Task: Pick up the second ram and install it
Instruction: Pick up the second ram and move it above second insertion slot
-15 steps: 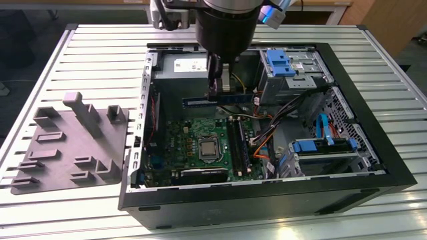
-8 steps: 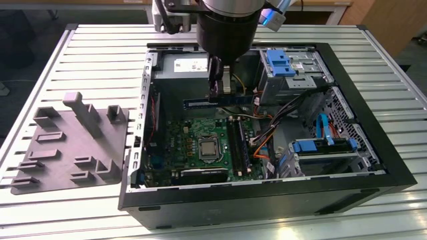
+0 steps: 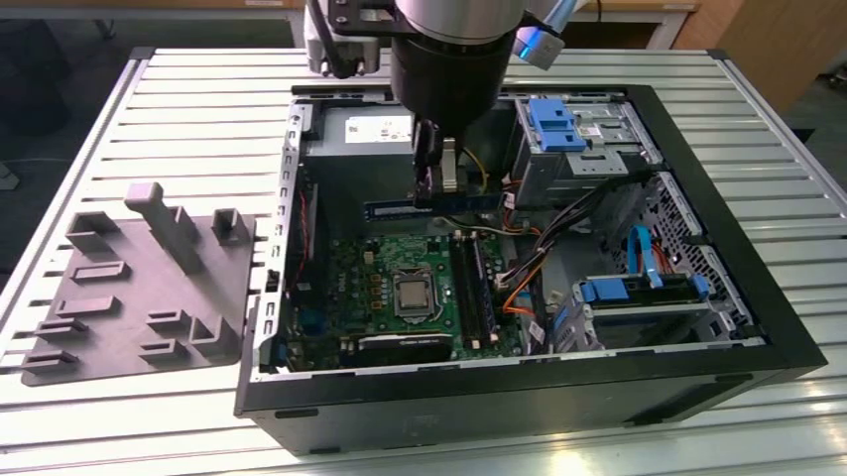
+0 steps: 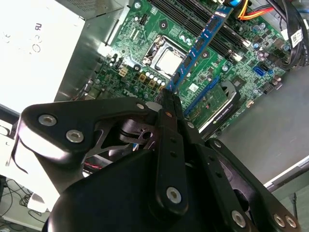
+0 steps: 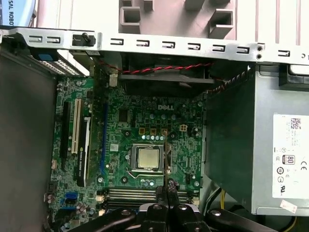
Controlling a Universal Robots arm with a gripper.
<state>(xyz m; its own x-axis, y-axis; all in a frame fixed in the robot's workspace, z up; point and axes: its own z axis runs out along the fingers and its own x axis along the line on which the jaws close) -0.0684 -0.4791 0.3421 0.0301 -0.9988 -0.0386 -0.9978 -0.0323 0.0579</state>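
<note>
Slatted metal table (image 3: 198,89) carried an open computer case (image 3: 530,397) laid on its side, so the motherboard (image 3: 384,288) faced upward for reach from above; the gripper (image 3: 437,188) hung over it, jaws pinched narrow on the second ram (image 3: 391,208) near its middle, probably to keep it level; the stick was aloft, clear of the black memory slots (image 3: 470,283) below; a grey moulded tray (image 3: 133,297) sat beside the case.

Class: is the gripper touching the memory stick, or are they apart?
Touching. In the second wrist view the memory stick runs out from between the jaws of the gripper, which clamp it near its middle.
</note>
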